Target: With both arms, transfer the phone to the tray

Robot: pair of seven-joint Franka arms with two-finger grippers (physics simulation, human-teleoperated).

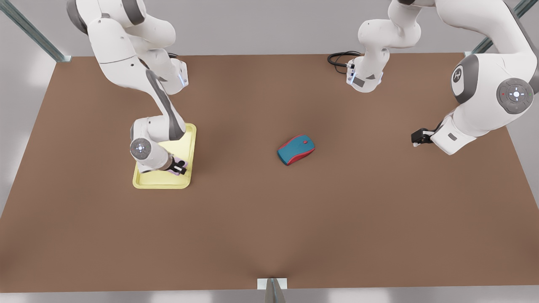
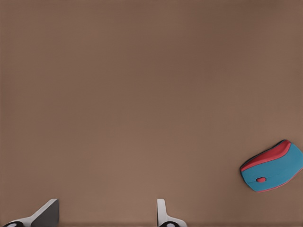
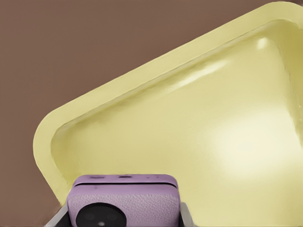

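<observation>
Between right end effector (image 1: 180,167) fingers: phone (image 3: 124,201).

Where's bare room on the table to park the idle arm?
Bare table lies all along the near edge, and between the mouse and the waiting left gripper, jaws open. Crowded: the tray, where the right gripper holds the phone.

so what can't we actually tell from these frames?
- Front view: the arm hides most of the phone and part of the tray.
- Right wrist view: picture edge cuts the phone; whether it touches the tray is unclear.
- Left wrist view: edge cuts the left gripper and mouse.
</observation>
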